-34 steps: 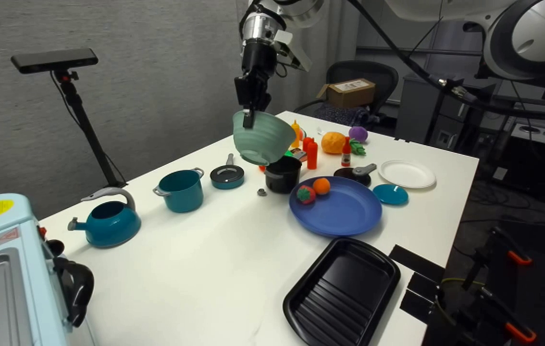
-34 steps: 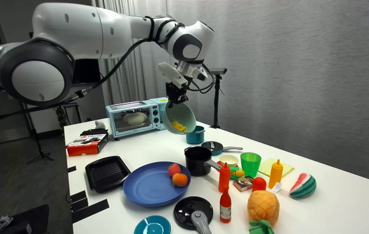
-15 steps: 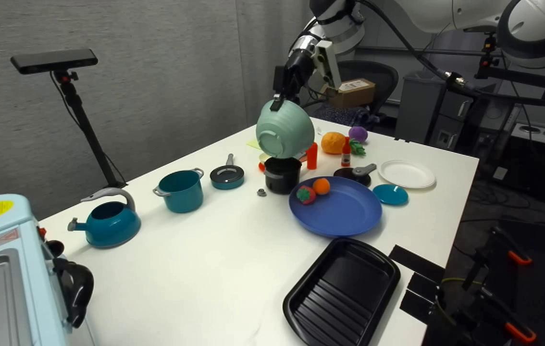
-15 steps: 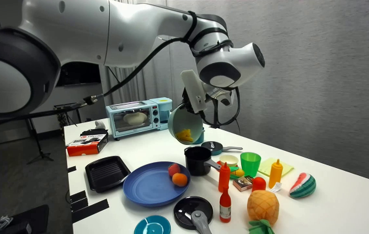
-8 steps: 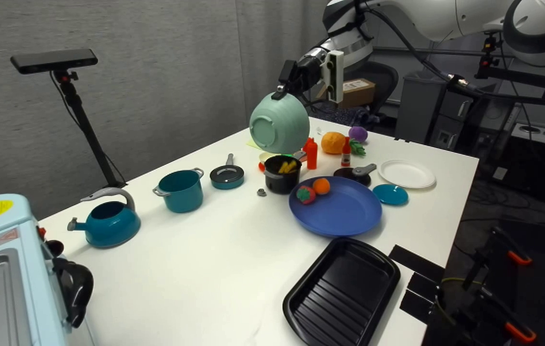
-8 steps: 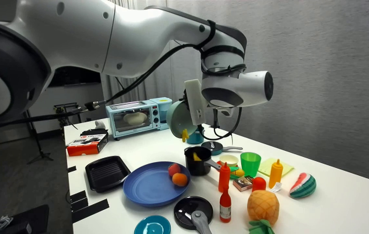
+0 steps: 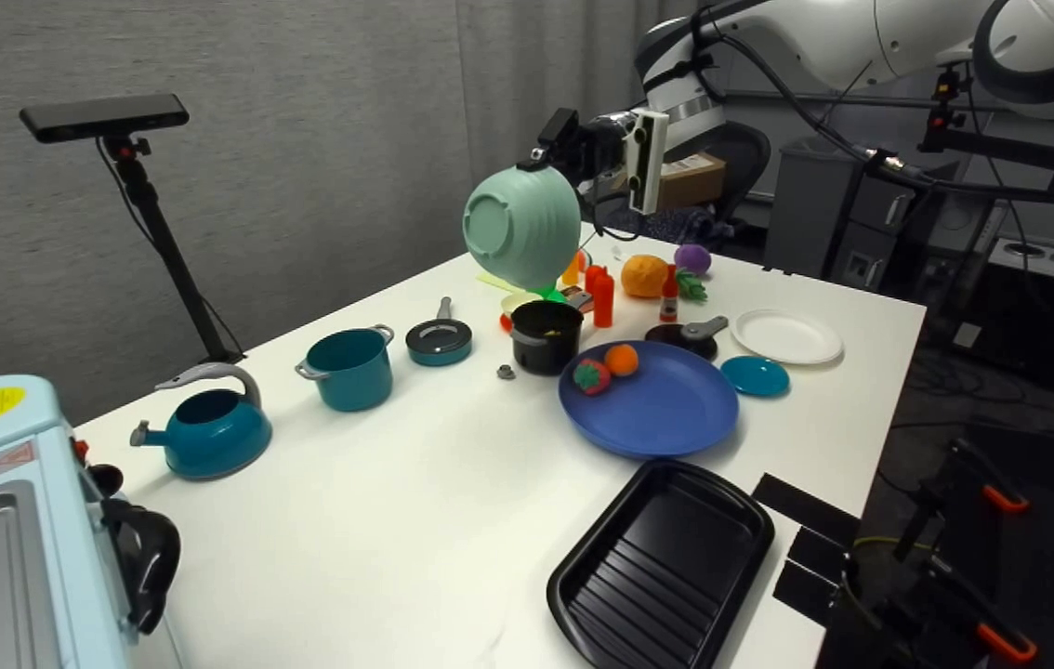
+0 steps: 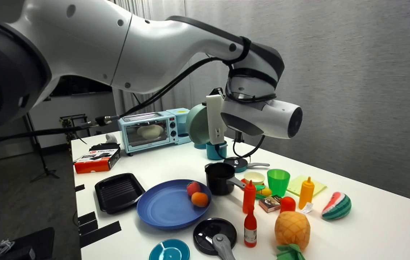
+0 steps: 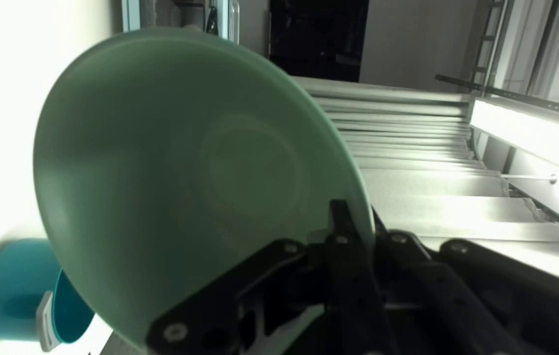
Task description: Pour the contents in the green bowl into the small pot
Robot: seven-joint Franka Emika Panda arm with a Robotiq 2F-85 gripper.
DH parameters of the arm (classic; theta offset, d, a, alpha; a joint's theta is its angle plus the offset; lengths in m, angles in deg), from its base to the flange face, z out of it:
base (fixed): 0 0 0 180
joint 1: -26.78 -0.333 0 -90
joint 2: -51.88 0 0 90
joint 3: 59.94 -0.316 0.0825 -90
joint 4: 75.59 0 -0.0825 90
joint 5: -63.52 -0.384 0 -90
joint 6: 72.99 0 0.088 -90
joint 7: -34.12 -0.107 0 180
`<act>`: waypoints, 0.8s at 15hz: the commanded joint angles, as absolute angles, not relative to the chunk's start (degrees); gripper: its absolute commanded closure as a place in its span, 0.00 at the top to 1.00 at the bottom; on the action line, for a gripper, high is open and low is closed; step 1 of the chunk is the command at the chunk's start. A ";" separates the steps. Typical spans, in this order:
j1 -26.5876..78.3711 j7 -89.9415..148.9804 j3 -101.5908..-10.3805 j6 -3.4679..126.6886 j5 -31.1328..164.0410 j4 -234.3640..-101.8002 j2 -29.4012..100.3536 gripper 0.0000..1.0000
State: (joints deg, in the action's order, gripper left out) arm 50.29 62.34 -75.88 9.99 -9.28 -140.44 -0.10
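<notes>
My gripper (image 9: 359,213) is shut on the rim of the green bowl (image 9: 186,162), one finger inside the wall and one outside. In an exterior view the gripper (image 7: 538,160) holds the bowl (image 7: 523,228) in the air, tipped on its side, above and a little beside the small black pot (image 7: 546,353). The bowl's inside shows no yellow bits in the wrist view. A few yellow bits (image 7: 553,332) show inside the pot. In an exterior view the bowl (image 8: 198,124) is partly hidden by a white part of the arm, and the pot (image 8: 220,180) stands upright below.
A blue plate (image 7: 662,418) with toy fruit stands beside the pot. Red bottles (image 8: 249,196), a green cup (image 8: 278,182) and a teal lidded pan (image 7: 440,342) are near it. A teal pot (image 7: 355,372), kettle (image 7: 218,437) and black tray (image 7: 666,567) stand farther off.
The bowl has moved over the pot and tipped until its base faces sideways. The yellow bits have dropped from the bowl into the pot. The bowl has since risen slightly and shifted away.
</notes>
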 commanded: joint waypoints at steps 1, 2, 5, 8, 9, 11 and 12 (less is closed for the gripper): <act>46.86 61.64 -70.91 9.53 -12.34 -144.02 4.36 0.02; 44.59 59.09 -68.91 11.69 -10.46 -144.25 5.87 0.02; 38.35 54.41 -65.23 17.90 -7.93 -144.19 8.98 0.02; 31.24 49.09 -63.63 25.60 -3.69 -143.11 11.16 0.02; 28.83 47.00 -63.43 28.32 -1.60 -142.80 11.72 0.02; 24.86 43.14 -63.15 32.86 3.47 -143.05 12.78 0.02; 25.60 43.22 -62.43 32.59 6.30 -144.61 13.58 0.02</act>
State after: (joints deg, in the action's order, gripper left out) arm 27.74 46.10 -64.93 30.05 0.19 -141.98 10.87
